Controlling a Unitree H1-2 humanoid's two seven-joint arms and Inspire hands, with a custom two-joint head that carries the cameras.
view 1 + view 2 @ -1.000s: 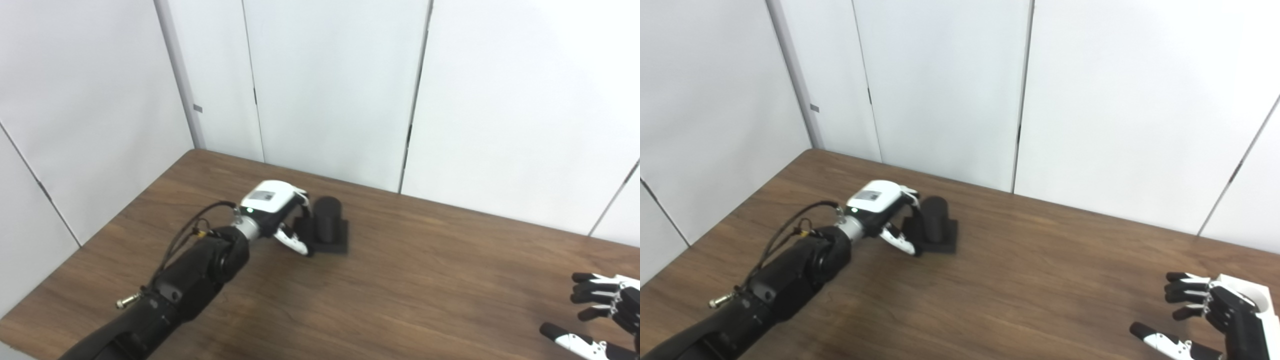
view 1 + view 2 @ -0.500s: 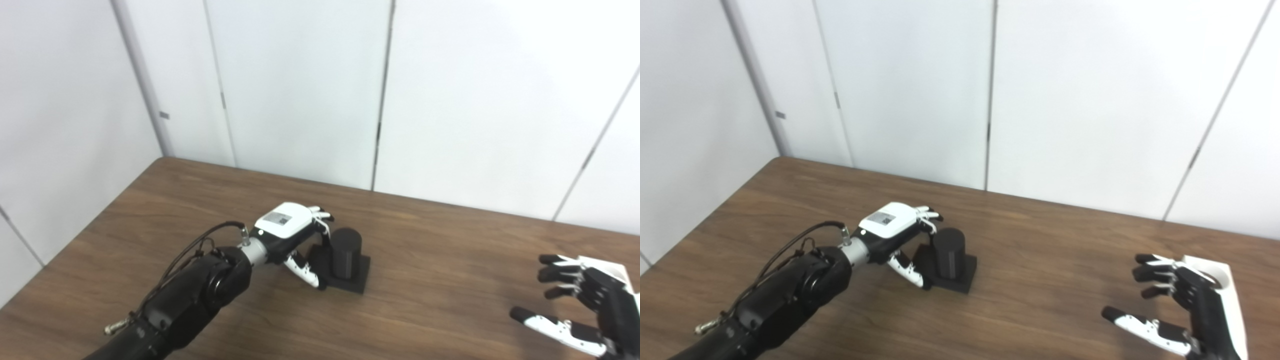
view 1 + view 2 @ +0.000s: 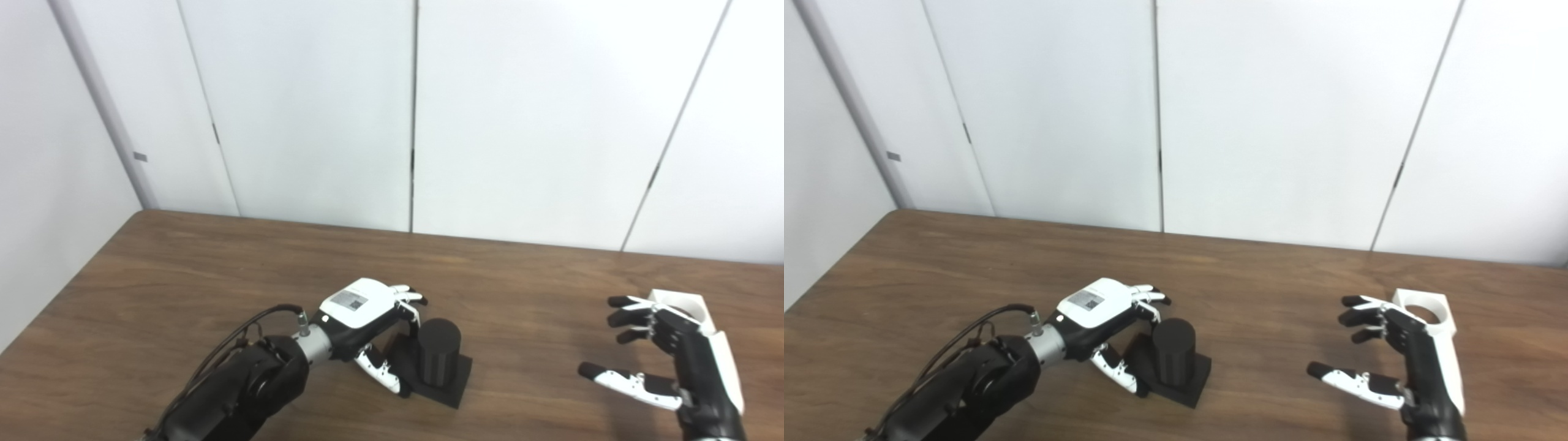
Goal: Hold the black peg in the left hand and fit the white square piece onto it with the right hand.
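The black peg (image 3: 438, 353), a short upright cylinder on a flat square black base, stands on the wooden table (image 3: 184, 275) left of centre. My left hand (image 3: 367, 312) sits right against the peg's left side. Its fingers arch toward the top of the cylinder and the thumb lies along the base's front left edge, and the hand holds the peg by its base. The white square piece (image 3: 1424, 309), with a round hole in it, lies flat at the right. My right hand (image 3: 1396, 358) hovers open just in front of it, fingers spread and holding nothing.
White wall panels (image 3: 410, 122) rise close behind the table's far edge. The table's left edge (image 3: 67, 288) runs diagonally at the left. Bare wood (image 3: 1268, 331) lies between the peg and the white piece.
The camera has swung to the right, bringing the white piece and the whole right hand into view. The left hand has carried the peg right and toward the front.
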